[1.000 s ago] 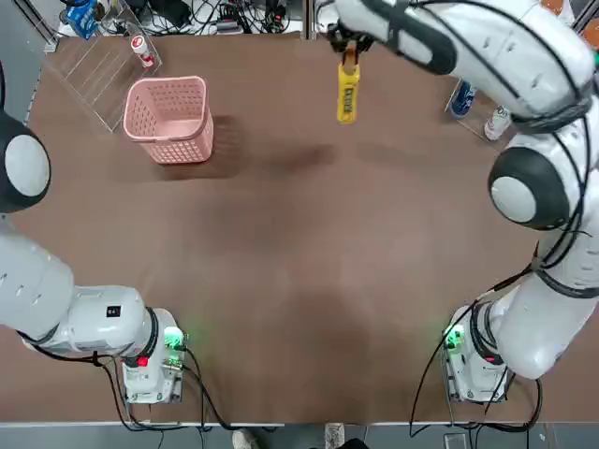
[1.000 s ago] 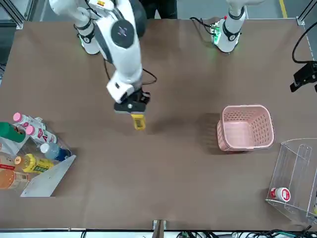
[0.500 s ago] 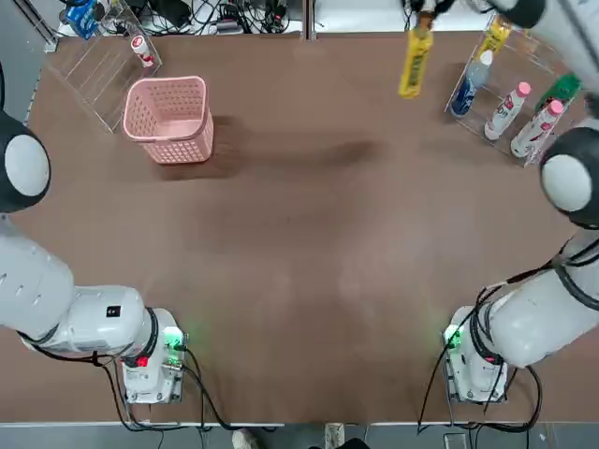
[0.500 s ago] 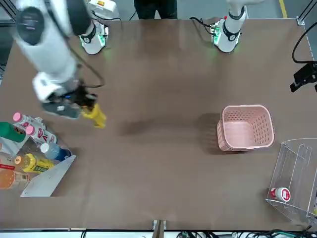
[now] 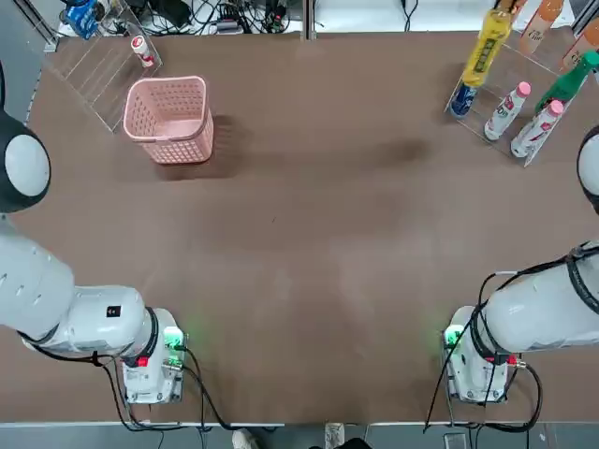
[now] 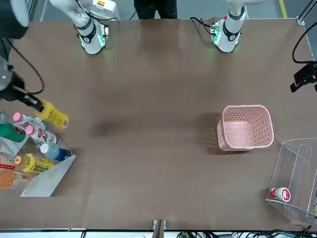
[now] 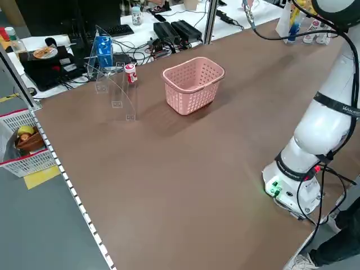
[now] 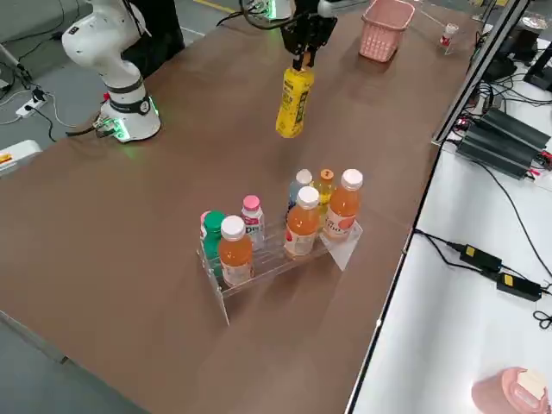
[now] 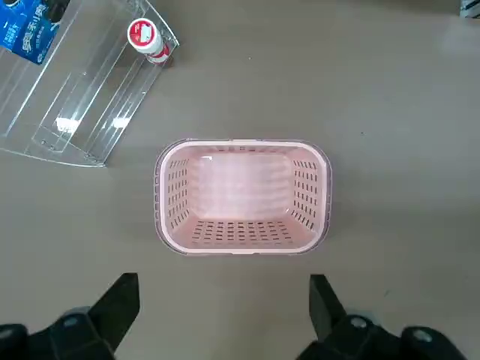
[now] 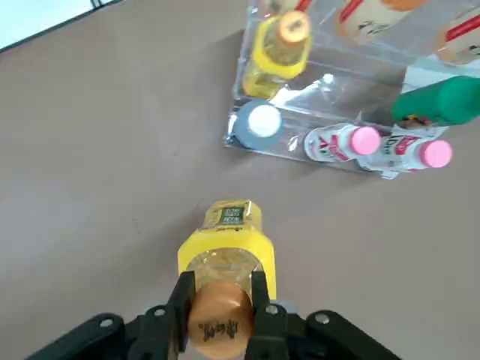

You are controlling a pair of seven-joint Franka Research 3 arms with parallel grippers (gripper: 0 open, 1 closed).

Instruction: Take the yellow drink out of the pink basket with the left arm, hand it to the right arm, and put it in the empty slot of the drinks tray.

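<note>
A matte brown table top (image 5: 309, 234) fills the scene, smooth and bare across its middle. Beyond its far edge runs a white bench strewn with black cables and power bricks (image 8: 483, 259), and off the left side stands a wire basket holding fruit (image 7: 25, 147) on a grey floor.

At the far left of the table sits the pink basket (image 5: 170, 119), a rectangular plastic tub with rounded corners and perforated walls; the left wrist view shows its inside with nothing in it. Just beyond it stands a clear acrylic rack (image 5: 98, 70) of angled sheets, with a small white bottle with a red cap (image 5: 141, 50) lying in it.

At the far right stands the drinks tray (image 8: 276, 250), a stepped holder of clear acrylic. Upright in it are orange juice bottles with white caps (image 8: 235, 250), pink-capped white bottles (image 5: 505, 108), a green bottle (image 5: 573, 82) and a small blue one (image 5: 460, 99).

The yellow drink (image 8: 293, 102), a slim clear-plastic bottle with a yellow label and an orange cap, hangs in the air just short of the tray, near its blue bottle. The right gripper (image 10: 221, 300) is clamped around its neck, black fingers (image 10: 180, 304) pressing each side below the cap.

The left gripper (image 9: 221, 315) hangs over the pink basket, its dark fingers spread wide apart and holding nothing.
</note>
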